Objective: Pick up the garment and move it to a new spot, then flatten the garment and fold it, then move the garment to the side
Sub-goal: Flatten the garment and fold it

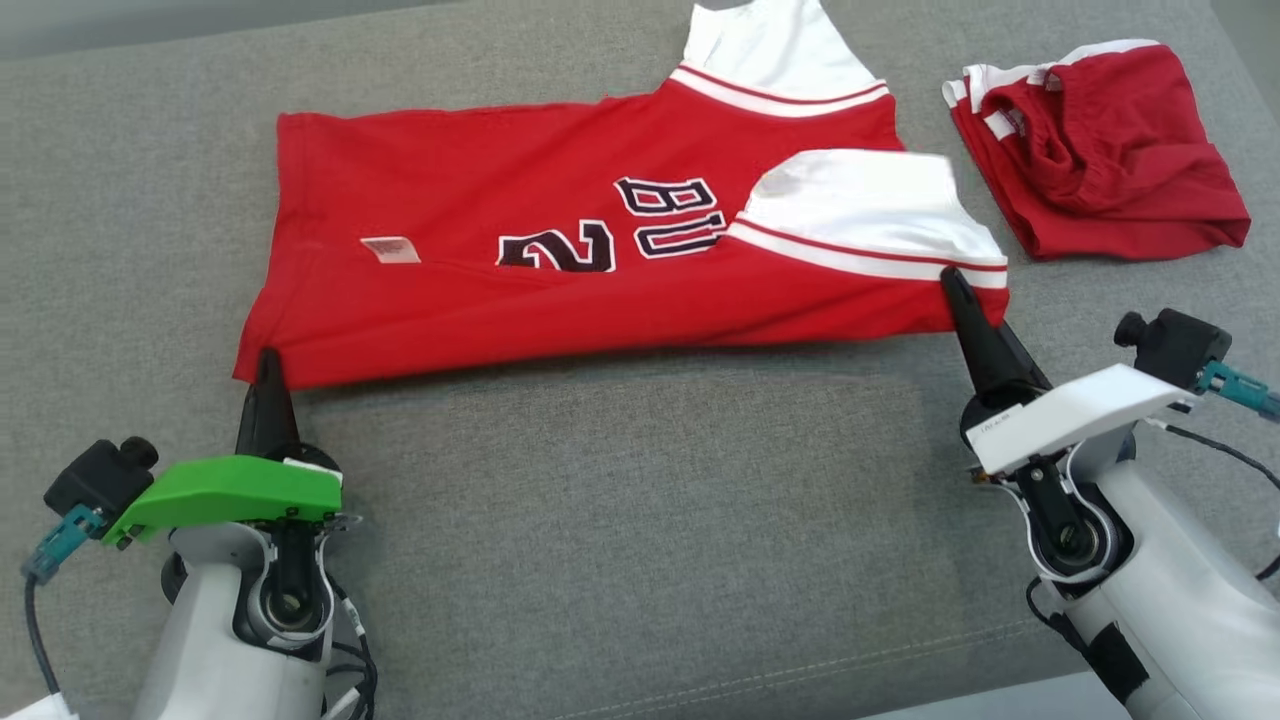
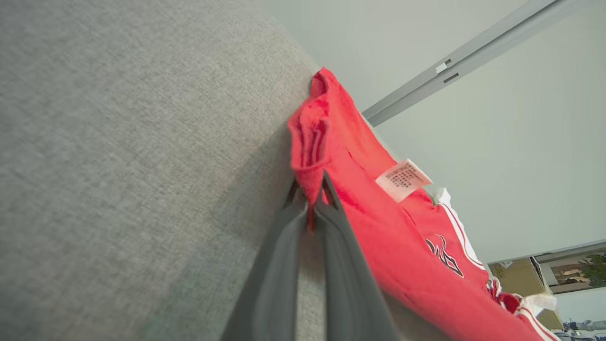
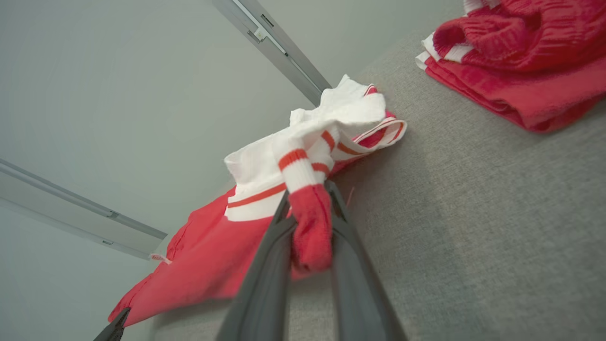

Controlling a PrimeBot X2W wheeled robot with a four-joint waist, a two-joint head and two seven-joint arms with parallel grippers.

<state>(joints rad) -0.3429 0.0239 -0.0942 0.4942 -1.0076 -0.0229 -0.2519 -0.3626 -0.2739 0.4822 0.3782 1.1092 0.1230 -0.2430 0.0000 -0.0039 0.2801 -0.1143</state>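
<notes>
- The garment (image 1: 560, 210), a red jersey with white sleeves, is lying sideways across the middle of the grey fabric surface (image 1: 640, 520). Its hem is pointing to the robot's left and its sleeves to the right.
- Its near long side appears to be lying doubled over the front, since it is cutting off the lower part of the printed number and letters. A care label (image 1: 390, 249) is showing near the hem.
- The left tool (image 1: 267, 365) is pinching the near hem corner, its fingers clenched on a small tuck of red cloth, as its wrist view is showing.
- The right tool (image 1: 955, 285) is gripping the near sleeve-end corner, with a thicker roll of red and striped cloth bunching between its fingers.
- Judging from this, the folding step is under way, with both near corners taken up.
- The next move is calling for both arms drawing the edge towards the robot and laying it down flat, keeping the cloth taut so it is not sagging.
- A second red piece of clothing (image 1: 1100, 150) is sitting folded at the far right, just beside the sleeves, so the right arm's path is needing care.
</notes>
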